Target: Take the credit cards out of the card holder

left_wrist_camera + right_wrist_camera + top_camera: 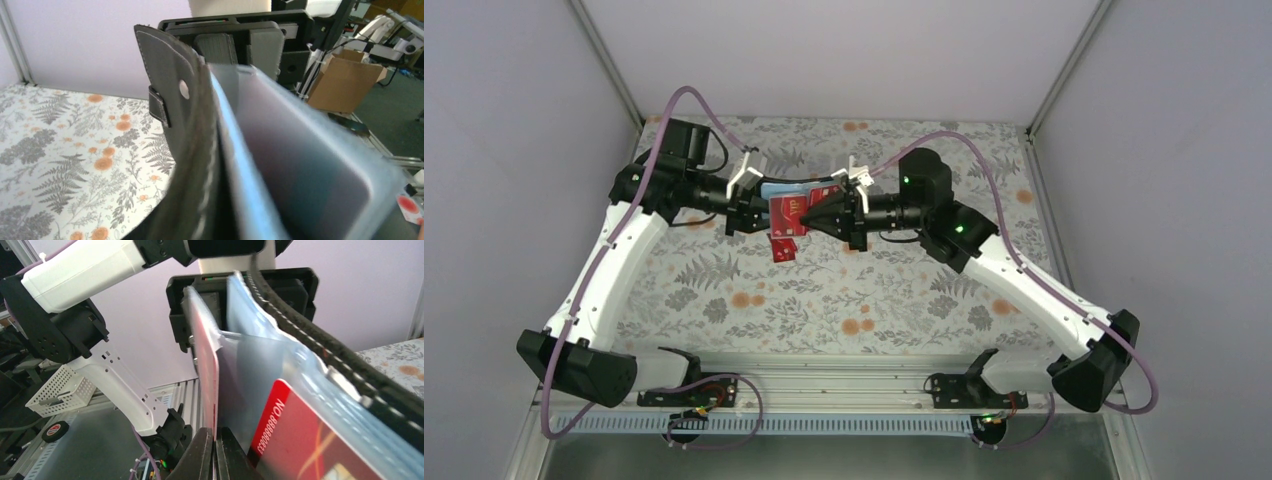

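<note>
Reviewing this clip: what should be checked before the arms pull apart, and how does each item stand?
1. The right gripper has the red card: ok, its jaws are shut on the card's near edge.
2. The left gripper holds the card holder firmly: cannot tell. The holder sits between its fingers, but how tight the grip is does not show.
3. The pinched card is clear of its pocket: not ok, its far end looks covered by pocket plastic.
4. The holder is emptied: not ok, a second red card sits in a pocket.
5. A card is out: not ok, the lower red card hangs from the holder.
</note>
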Controlling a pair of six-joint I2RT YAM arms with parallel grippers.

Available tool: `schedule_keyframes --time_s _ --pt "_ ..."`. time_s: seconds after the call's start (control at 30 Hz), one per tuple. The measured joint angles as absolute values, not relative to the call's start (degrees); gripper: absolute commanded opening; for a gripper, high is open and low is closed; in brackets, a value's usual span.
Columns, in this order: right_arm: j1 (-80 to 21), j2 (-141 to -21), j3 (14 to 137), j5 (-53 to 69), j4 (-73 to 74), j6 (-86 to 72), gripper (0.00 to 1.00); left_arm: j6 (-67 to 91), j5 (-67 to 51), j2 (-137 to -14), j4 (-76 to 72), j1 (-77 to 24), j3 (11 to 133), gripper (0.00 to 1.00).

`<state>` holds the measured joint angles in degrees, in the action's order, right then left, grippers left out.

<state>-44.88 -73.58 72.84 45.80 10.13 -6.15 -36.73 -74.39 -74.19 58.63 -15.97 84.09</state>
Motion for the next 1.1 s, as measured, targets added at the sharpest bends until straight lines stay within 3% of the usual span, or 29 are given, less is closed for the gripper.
schedule_keyframes --time_s 0.43,0.67,0.73,0.9,0.97,1.1 --pt "-42.09 -70.39 72.73 50.26 9.96 -8.58 0.04 -53.45 -82.02 -74.85 70.32 -15.44 84.12 0.78" --pt "-41.25 -71.37 72.73 49.67 10.37 -8.47 0.04 -52.93 -85.12 -74.85 71.64 -15.92 85.03 0.84" --pt "-41.21 -72.01 72.73 49.54 10.85 -8.32 0.04 -50.46 -84.95 -74.85 70.17 -15.92 85.08 0.78" --pt "-41.23 -72.9 72.75 49.84 12.1 -7.42 0.04 -40.77 -81.54 -74.85 62.67 -15.92 84.51 0.21" --pt "-41.25 -73.23 72.75 50.28 12.49 -7.01 0.04 -38.41 -79.81 -74.85 60.38 -15.92 84.03 0.06" --pt "-41.28 -73.28 72.75 50.74 12.86 -5.74 0.2 -36.42 -78.46 -74.72 58.28 -15.92 83.07 0.02"
